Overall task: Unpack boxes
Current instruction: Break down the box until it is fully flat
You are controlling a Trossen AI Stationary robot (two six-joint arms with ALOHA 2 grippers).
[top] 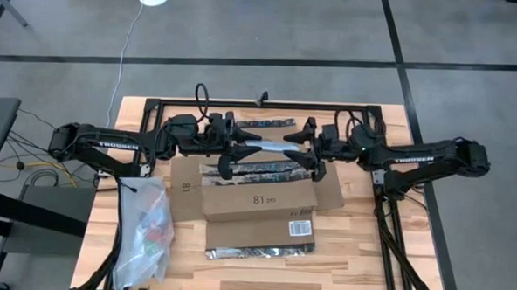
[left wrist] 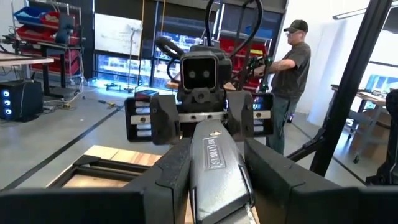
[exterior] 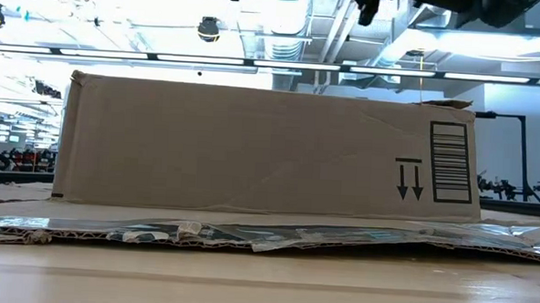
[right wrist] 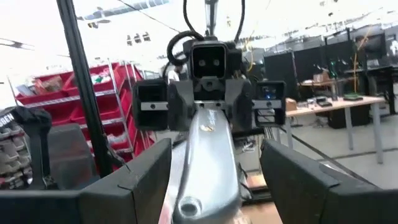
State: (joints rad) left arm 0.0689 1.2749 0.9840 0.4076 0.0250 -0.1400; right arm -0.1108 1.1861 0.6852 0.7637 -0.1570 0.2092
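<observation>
The left gripper [top: 232, 153] is closing on one end of a single silver utility knife [top: 267, 149], with its fingers [left wrist: 171, 177] pressing both sides. The right gripper [top: 309, 156] is meeting the other end; whether it is clamping, I cannot tell. Both are hanging over the far edge of the one brown cardboard box [top: 256, 202]. The box is sitting in the middle of the wooden table [top: 367, 255], with its flaps lying spread flat on the left, the right and the near side. One clear plastic bag [top: 145, 232] is lying just beside the left flap. To the right of the box, bare wood is showing up to the table edge. One person [left wrist: 292, 62] is standing in the room behind.
</observation>
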